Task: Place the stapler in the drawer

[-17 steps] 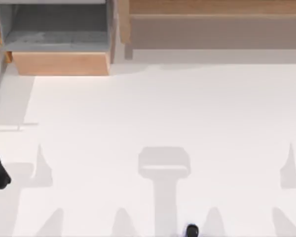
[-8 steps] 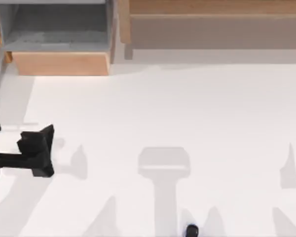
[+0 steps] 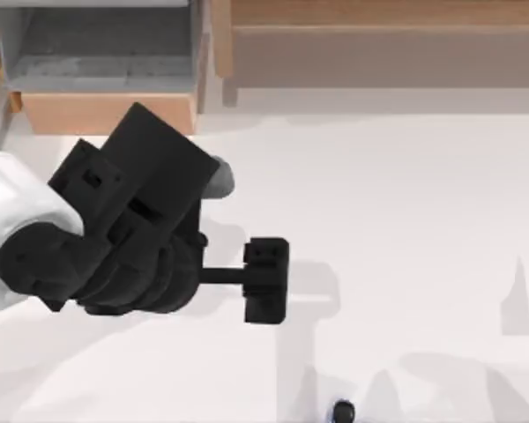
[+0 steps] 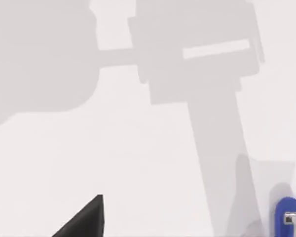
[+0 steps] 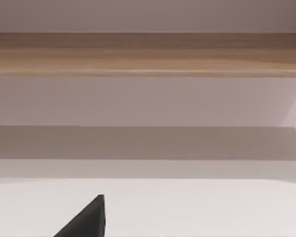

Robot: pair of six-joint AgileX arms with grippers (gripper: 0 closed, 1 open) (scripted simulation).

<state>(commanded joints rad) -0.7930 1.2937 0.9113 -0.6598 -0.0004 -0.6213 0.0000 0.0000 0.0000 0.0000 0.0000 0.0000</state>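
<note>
Left arm mid-table, reaching toward stapler
Left gripper (image 3: 266,280) grips nothing, opening can't tell. Stapler (image 3: 343,411) at near edge, right of it; drawer (image 3: 106,113) open far left. Risk: nudging stapler off the edge on a low approach.

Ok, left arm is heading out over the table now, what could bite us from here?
1. The stapler sits at the very near edge of the table; a clumsy touch by the left claw might push it off.
2. It is far smaller than the claw, so the pinch could miss or slip.
3. The drawer lies at the far left, a long carry during which a weak hold may drop it.
</note>
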